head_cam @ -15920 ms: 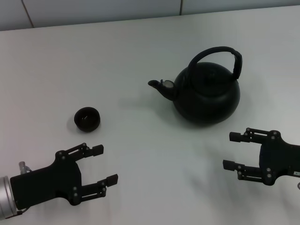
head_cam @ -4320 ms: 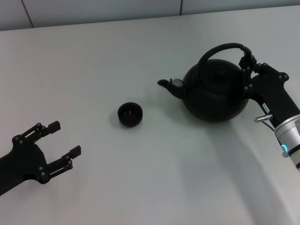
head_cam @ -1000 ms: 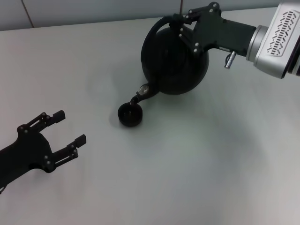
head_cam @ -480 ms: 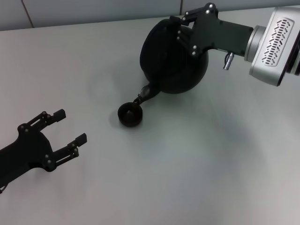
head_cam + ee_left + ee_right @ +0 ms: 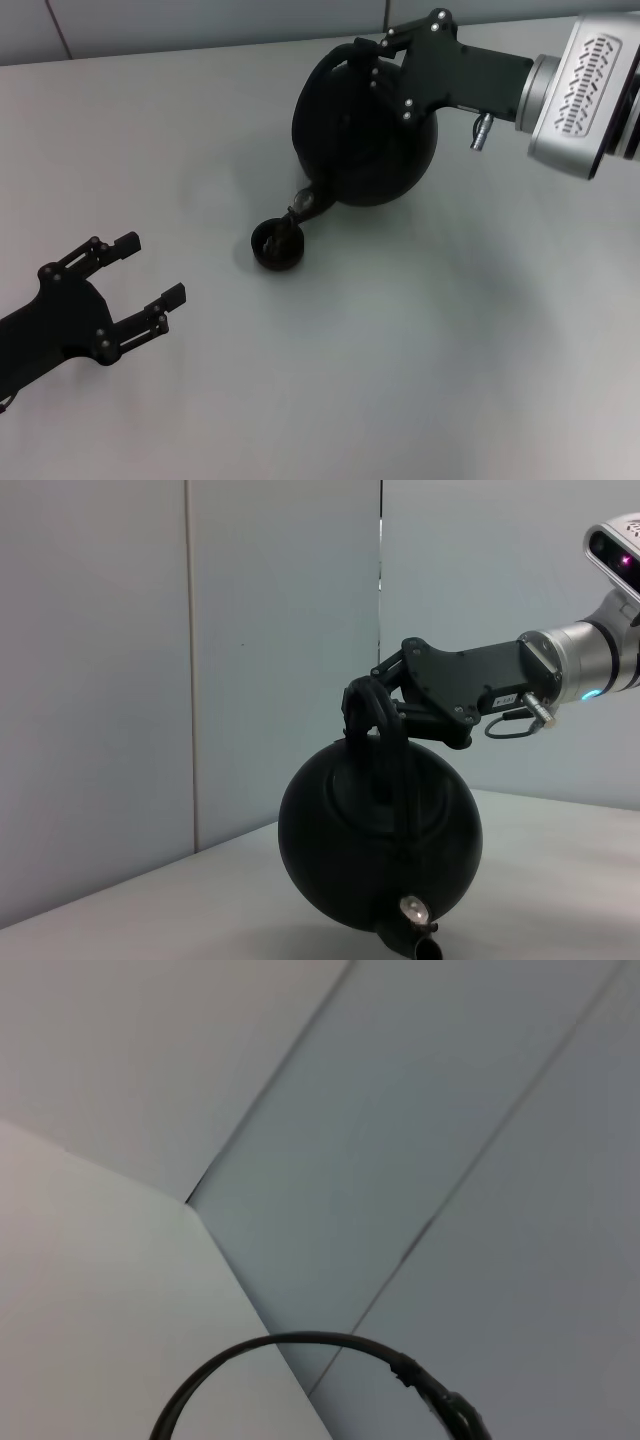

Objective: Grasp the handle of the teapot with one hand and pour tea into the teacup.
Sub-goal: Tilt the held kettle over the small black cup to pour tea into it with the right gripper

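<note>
Right gripper [image 5: 385,62] holds the teapot [image 5: 362,135] aloft over the middle of the table [image 5: 420,350], toward its far edge. Jaws clamped on the handle [image 5: 372,708]; the left wrist view shows the hoop pinched at its top.

Teapot tipped forward, spout [image 5: 305,203] pointing down and toward the robot's left. Spout tip sits right above the teacup [image 5: 277,245], at the cup's far rim as the head view shows it. No stream visible; cannot tell whether tea is running.

Key relation: spout-to-cup line. The cup lies just below and slightly nearer the robot than the spout tip, so my judgement is that more tilt alone should land the pour inside.

Left gripper [image 5: 145,280] idle near the table's left edge, jaws spread wide, holding nothing, well apart from the cup.
</note>
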Robot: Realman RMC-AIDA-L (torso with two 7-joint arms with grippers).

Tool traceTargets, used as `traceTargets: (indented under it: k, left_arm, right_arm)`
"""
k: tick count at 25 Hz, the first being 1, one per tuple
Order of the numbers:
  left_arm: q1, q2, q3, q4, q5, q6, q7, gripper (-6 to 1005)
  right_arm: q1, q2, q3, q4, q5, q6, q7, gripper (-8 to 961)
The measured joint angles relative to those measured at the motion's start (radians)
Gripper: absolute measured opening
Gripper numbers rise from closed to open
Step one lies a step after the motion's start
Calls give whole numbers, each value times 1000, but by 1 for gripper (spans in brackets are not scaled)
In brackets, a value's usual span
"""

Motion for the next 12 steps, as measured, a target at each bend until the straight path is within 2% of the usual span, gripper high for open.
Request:
traceTargets:
  k: [8,12]
  left_arm:
    - [0,0,0,0,0,2,0,738]
    - [0,0,0,0,0,2,0,736]
  right_arm:
    - [-30,-3,-3,-59,-7,10,299,88]
    - [-40,-4,-3,-62,-8,15,380,88]
